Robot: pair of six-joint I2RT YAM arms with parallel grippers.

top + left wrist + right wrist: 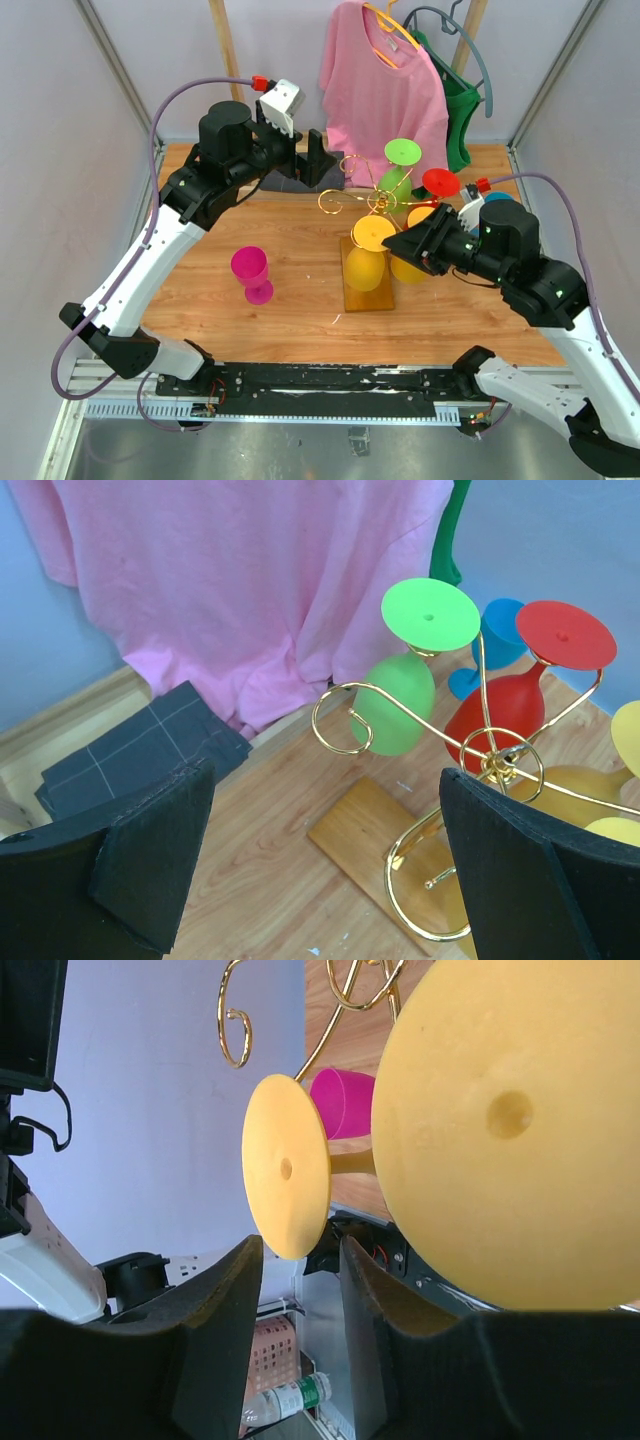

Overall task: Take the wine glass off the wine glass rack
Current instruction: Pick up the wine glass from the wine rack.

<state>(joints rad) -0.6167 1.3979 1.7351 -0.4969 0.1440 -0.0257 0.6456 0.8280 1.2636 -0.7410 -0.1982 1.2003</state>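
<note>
The wine glass rack [375, 200] of gold wire stands on its wooden base [367, 280] at mid-table. Green [400, 160], red [440, 184] and two yellow wine glasses [368, 250] hang upside down from it. My right gripper [402, 243] is closing beside the yellow glasses. In the right wrist view [300, 1260] one yellow foot disc [287, 1178] sits just past the fingertips, untouched, and a larger yellow disc [510, 1130] fills the right. My left gripper [300, 155] is open and empty behind the rack's left; its view [330, 860] shows the base [380, 830] below.
A magenta glass [252, 273] stands upright on the table left of the rack. A blue glass [495, 640] stands behind the rack on the right. A pink shirt [385, 80] and a green garment [460, 110] hang at the back. A dark folded cloth [150, 745] lies by the wall.
</note>
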